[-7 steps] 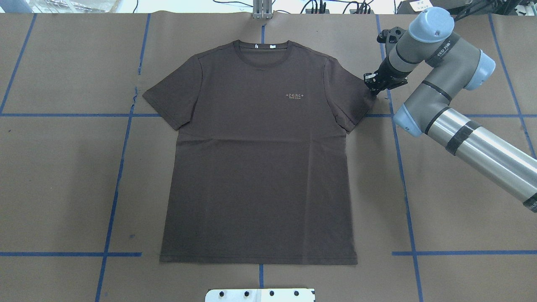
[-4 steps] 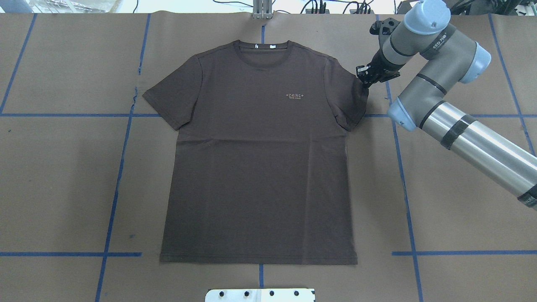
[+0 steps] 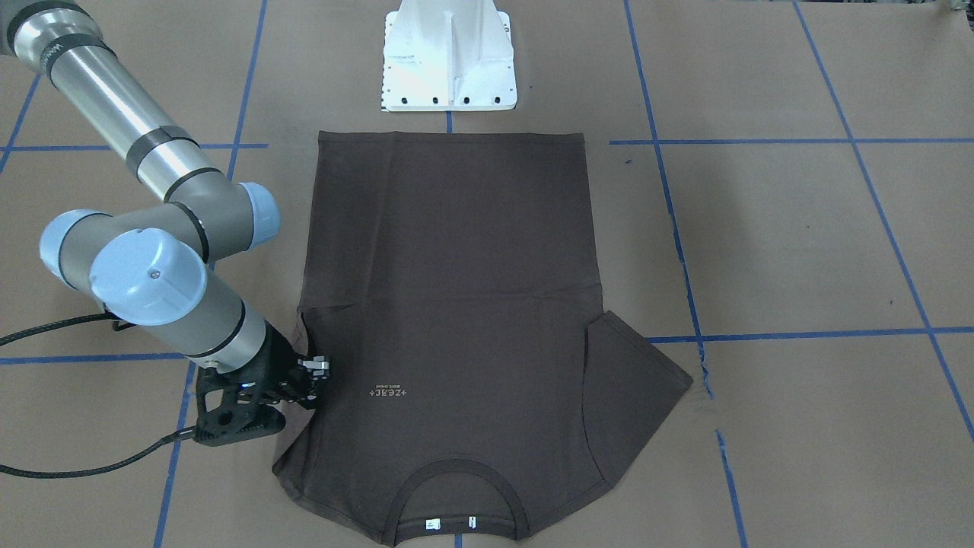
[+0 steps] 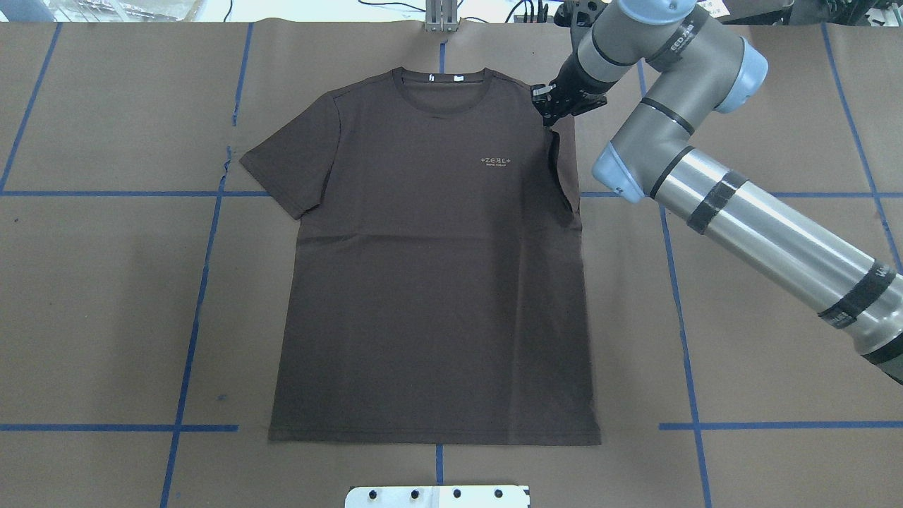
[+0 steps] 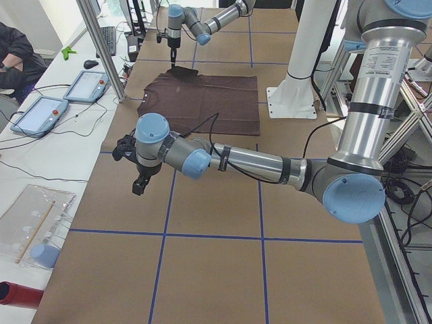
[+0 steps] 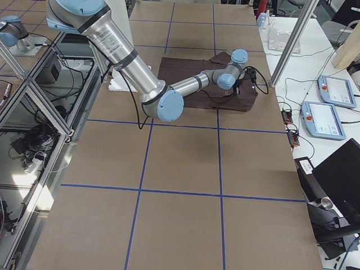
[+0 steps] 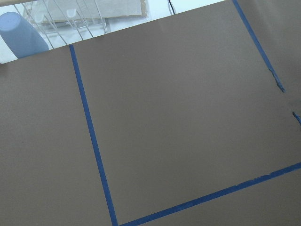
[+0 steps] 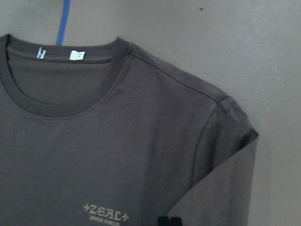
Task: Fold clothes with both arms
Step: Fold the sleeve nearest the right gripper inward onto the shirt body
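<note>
Right gripper: clenched on the hem of the T-shirt's right sleeve; the fingers pinch cloth just above the shoulder seam, near the far edge of the table
Right sleeve: doubled inward over the side of the body, its fold a narrow strip along the right side seam; the wrist view shows the cuff laid across the chest side, short of the chest lettering
T-shirt: flat, front up, mid-table; collar toward the far edge, hem toward the robot-side edge by the white base; long axis runs from the robot's edge to the far edge
Left sleeve: spread flat, not yet folded
Left gripper: hangs over bare table well apart from the shirt, toward the table's left end; seen only in the side view, so I cannot tell whether it is released or clenched; its wrist camera shows only brown covering and blue tape
Key relation: the body lies to the robot's left of the right gripper, so the fold travels across the short axis; the right arm is at the held sleeve, the left arm is the nearer one to the flat sleeve
Step, as judged: first sleeve fold under way; the opposite sleeve and the lengthwise folds remain
</note>
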Robot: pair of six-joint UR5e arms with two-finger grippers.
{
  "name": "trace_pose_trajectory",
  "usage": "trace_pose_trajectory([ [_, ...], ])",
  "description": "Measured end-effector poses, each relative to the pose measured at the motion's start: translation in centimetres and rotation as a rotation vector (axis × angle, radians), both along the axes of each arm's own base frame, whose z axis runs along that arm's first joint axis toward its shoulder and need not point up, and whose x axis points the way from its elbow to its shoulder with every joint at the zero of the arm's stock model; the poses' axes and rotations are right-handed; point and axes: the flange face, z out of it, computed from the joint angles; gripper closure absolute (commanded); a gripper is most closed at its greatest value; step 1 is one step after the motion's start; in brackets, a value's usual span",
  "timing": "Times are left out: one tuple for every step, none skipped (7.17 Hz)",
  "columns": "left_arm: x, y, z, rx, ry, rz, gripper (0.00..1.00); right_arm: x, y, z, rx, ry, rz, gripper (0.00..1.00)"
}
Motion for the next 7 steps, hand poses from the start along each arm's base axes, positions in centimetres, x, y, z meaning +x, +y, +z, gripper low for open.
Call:
trace_pose_trajectory([
  [0.0,0.0,0.2,-0.003,-0.001,0.0,0.0,-2.5,1.0,-1.6,0.023,0.005,0.003,1.0],
  [0.0,-0.1,0.4,-0.007,-0.001,0.0,0.0,-4.6,2.0,-2.5,0.049,0.017,0.01,1.0],
  [0.0,-0.2,0.4,-0.009,-0.001,0.0,0.0,-5.7,2.6,-3.0,0.064,0.023,0.016,0.01],
  [0.0,-0.3,0.4,-0.009,0.0,0.0,0.0,-6.1,2.8,-3.3,0.07,0.025,0.019,0.0],
  [0.1,-0.9,0.2,-0.007,0.0,0.0,0.0,-6.2,2.8,-3.3,0.069,0.025,0.023,0.0],
  [0.5,-2.4,-0.7,-0.003,0.002,-0.001,0.0,-6.2,2.8,-3.4,0.061,0.024,0.028,0.0],
  [2.4,-4.5,-2.4,-0.009,0.012,-0.006,0.0,-6.0,2.8,-3.5,0.033,0.019,0.037,0.0],
])
